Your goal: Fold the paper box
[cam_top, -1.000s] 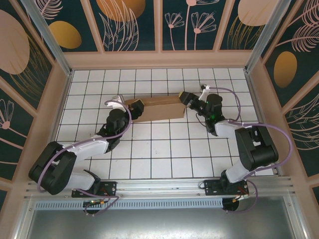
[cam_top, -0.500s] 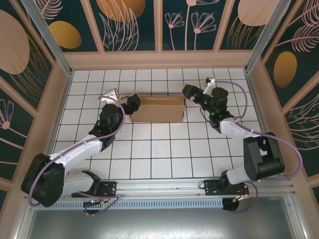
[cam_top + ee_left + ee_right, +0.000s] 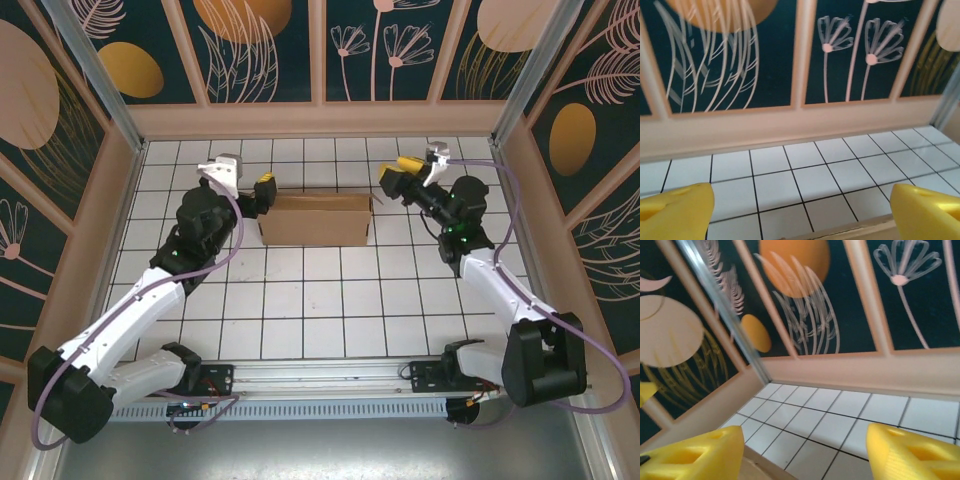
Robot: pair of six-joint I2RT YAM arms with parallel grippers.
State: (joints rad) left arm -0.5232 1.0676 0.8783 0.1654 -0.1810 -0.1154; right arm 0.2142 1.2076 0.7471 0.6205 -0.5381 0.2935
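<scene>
A plain brown paper box (image 3: 315, 220) of matte corrugated cardboard is seen in the upper middle of the overhead view. It is set on a white tiled table (image 3: 330, 300) ruled with thin dark grid lines. A shallow rectangular form is shown, with a flat front face and a lighter strip along its upper edge.

The left gripper (image 3: 262, 190) is placed just beside the upper left corner of the box; whether contact is made cannot be told. The right gripper (image 3: 395, 178) is held near the upper right corner, a little apart from the cardboard.

In the left wrist view, the left gripper (image 3: 800, 215) is shown spread wide, its smooth, rounded yellow fingers (image 3: 675, 210) set at the two lower corners of the frame. Nothing is pinched, and a thin cardboard edge of the box (image 3: 855, 232) is visible at the bottom. In the right wrist view, the right gripper (image 3: 805, 455) is likewise parted around bare tiles, with glossy yellow wedge-shaped fingers (image 3: 912, 452) and a sliver of the box (image 3: 755, 467) at the lower left
</scene>
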